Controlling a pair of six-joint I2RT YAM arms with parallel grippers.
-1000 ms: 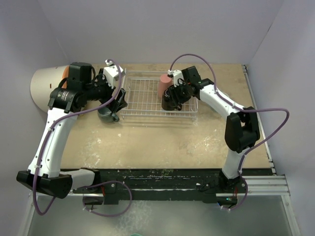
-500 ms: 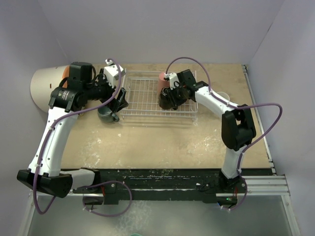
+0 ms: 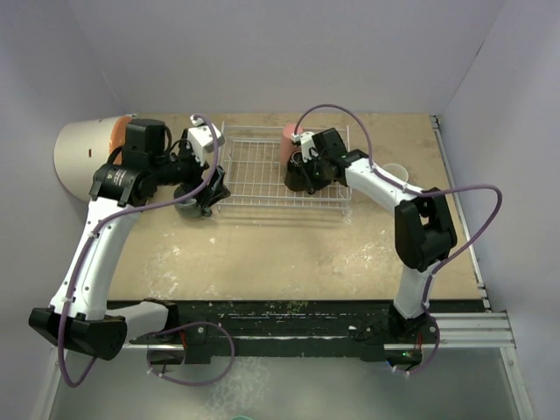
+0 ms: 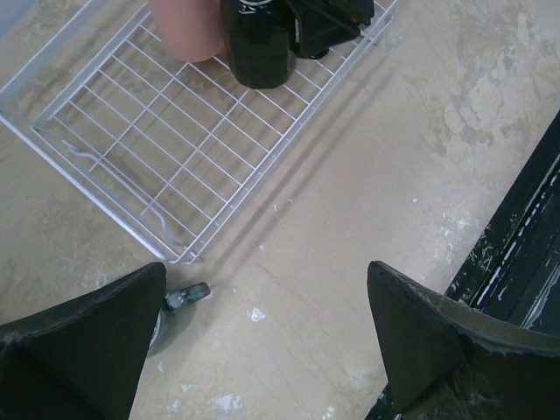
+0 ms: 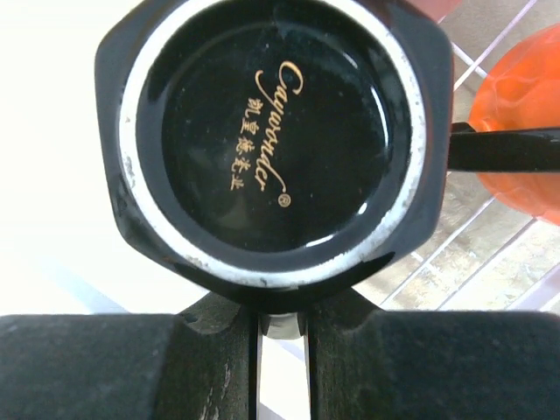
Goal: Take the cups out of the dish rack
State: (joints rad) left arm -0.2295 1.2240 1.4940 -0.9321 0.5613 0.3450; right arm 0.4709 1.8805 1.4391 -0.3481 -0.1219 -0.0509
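You are in the middle of picking the black mug (image 5: 271, 131), which sits upside down at the right end of the dish rack (image 4: 149, 166), base up and printed lettering showing. Your right gripper (image 5: 282, 332) has its fingers drawn narrow, with a black part of the mug pinched between them. It looks like the handle, though the wrist view does not make that certain. The pink tumbler (image 4: 182, 31) stands in the rack right against the mug on its far-left side, so close that you cannot tell whether they touch. As far as the views show, these two and an orange one are the only cups left in the rack, so judge the unloading as partly done. The grey-teal mug (image 3: 186, 208) is out already, on the table (image 3: 289, 254) just off the rack's near-left corner. Your left gripper (image 4: 265, 289) hangs above it with fingers spread wide and nothing between them. Next, lift the black mug straight up until it clears the low wire wall, then carry it right to bare table. A pinch that far off centre will probably let the mug tip or swing, so rise slowly and watch that it does not drag the tumbler over.
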